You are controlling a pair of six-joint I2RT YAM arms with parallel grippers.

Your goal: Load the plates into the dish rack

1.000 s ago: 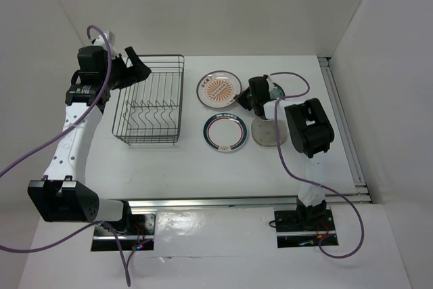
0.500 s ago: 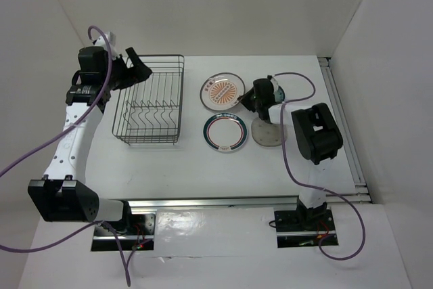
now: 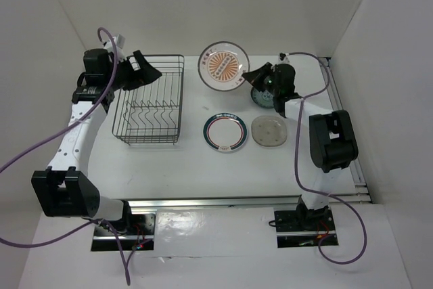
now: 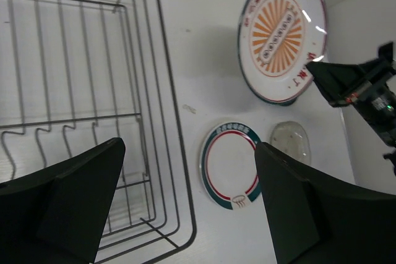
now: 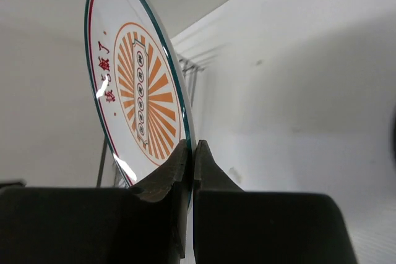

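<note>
Orange-sunburst plate [image 5: 139,94] pinched in right pincer [image 5: 192,150]

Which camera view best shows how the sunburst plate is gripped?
Right wrist: the right hand pinches the sunburst plate at its rim, close-up. Top external shows the grip small; left wrist shows mainly the plate's face.

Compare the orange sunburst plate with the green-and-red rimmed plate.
The orange sunburst plate stands tilted on edge, off the table; the green-and-red rimmed plate lies flat on it.
The right gripper pinches the sunburst plate's rim; nothing touches the rimmed plate.
Orange rays fill the sunburst plate's centre; the rimmed plate's is plain white.
Both are round, white and outside the dish rack.
</note>
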